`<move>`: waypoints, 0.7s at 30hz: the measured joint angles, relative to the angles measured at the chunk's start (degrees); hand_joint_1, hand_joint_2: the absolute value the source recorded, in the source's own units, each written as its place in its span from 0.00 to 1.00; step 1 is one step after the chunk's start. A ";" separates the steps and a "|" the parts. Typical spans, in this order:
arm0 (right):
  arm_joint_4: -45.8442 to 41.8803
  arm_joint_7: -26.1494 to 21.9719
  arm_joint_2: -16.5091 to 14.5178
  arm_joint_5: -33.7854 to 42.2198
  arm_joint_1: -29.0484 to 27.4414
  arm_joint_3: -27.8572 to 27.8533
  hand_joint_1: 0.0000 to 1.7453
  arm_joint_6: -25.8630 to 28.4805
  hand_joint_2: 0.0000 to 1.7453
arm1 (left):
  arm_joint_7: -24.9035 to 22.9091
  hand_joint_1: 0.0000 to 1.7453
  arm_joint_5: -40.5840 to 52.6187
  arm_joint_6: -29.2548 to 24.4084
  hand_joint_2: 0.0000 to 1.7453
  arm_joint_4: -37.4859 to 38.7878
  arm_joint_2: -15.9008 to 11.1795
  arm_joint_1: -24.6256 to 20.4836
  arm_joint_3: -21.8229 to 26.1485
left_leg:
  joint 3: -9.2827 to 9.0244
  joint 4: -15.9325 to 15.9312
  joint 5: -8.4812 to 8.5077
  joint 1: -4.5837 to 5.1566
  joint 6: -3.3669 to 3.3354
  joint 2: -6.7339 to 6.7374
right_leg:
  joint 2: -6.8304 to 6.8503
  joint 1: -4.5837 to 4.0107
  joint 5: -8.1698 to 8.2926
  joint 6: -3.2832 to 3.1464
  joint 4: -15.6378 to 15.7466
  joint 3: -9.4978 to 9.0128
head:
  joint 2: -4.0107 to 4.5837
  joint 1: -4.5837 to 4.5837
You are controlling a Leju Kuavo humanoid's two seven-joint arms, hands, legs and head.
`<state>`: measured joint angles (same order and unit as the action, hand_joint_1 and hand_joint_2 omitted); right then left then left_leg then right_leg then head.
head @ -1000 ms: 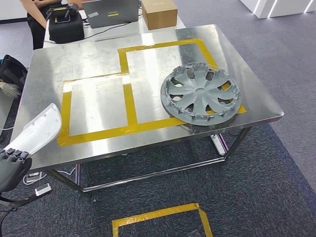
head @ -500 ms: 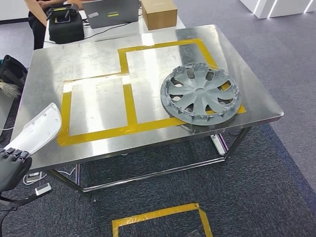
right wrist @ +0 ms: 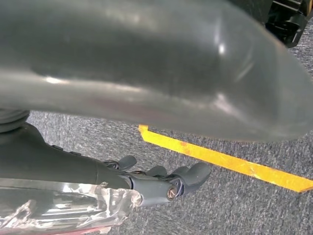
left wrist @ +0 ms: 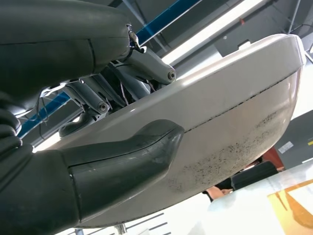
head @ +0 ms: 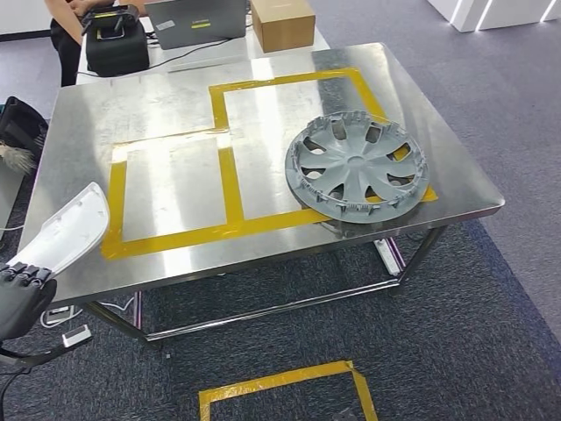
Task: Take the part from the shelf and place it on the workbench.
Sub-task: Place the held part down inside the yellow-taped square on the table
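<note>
While gripping the white part (head: 66, 230) in the left hand (head: 23, 294) over the workbench's (head: 166, 96) front-left edge; right hand (right wrist: 162, 182) loosely curled, grasping nothing.

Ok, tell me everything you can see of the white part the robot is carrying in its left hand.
The white part is a long, smooth shell, plastic by its look, with a rounded far end and a raised rim. The left wrist view shows a seam line along its side and dark speckled grime on its surface. The left hand grips its near end, thumb on one face, fingers on the other. It slants up toward the workbench, its far end over the near left corner; whether it touches the metal cannot be told.
</note>
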<state>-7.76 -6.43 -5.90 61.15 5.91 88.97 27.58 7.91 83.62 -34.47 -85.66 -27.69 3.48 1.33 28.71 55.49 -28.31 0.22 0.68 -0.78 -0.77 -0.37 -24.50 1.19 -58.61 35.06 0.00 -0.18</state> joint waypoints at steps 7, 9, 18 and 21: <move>0.00 0.00 0.00 0.00 -0.01 0.08 0.00 0.00 0.00 | 0.00 1.00 0.00 0.00 1.00 0.00 0.00 0.00 0.00 | 0.03 0.00 -0.01 0.00 -0.01 0.00 | 0.00 0.00 0.00 0.00 0.06 0.00 | 0.00 -0.01; 0.00 0.00 0.00 0.00 -0.03 0.17 0.00 0.00 0.00 | 0.00 1.00 0.00 0.00 1.00 0.00 0.00 0.00 0.00 | 0.07 0.00 0.00 0.00 -0.01 0.00 | 0.01 -0.01 0.01 0.01 0.10 0.02 | 0.00 0.00; 0.00 0.00 0.00 0.00 0.00 0.27 0.00 0.00 0.00 | 0.00 1.00 0.00 0.00 1.00 0.00 0.00 0.00 0.00 | 0.19 0.00 -0.02 -0.01 0.00 0.00 | 0.01 -0.03 -0.04 0.04 0.17 0.08 | 0.00 -0.01; 0.00 0.00 0.00 0.01 0.00 0.27 0.00 0.00 0.00 | 0.00 1.00 0.00 0.00 1.00 0.00 0.00 0.00 0.00 | 0.24 0.00 -0.03 -0.01 -0.01 0.00 | 0.01 -0.03 -0.04 0.05 0.24 0.09 | 0.00 -0.02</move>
<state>-7.76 -6.43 -5.90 61.16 5.91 89.24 27.58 7.91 83.62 -34.47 -85.66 -27.69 3.47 1.33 28.95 55.48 -28.33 0.20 0.67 -0.78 -0.76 -0.40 -24.53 1.23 -58.38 35.15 0.00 -0.20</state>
